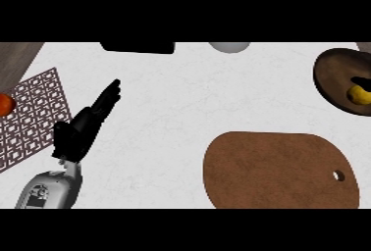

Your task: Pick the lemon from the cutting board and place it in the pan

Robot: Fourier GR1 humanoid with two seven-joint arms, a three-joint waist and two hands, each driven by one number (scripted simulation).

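Observation:
The yellow lemon lies inside the dark brown pan at the right edge of the head view. Below it, the brown oval cutting board with a small hole near its right end has nothing on it. My left hand shows at the left, its fingers straight and pointing up and to the right, holding nothing. It is far from both the board and the pan. My right hand's fingertips show at the right edge, by the lemon.
A patterned lattice mat lies at the far left with an orange-red fruit on it. A black object and a grey round object sit at the far edge of the white counter.

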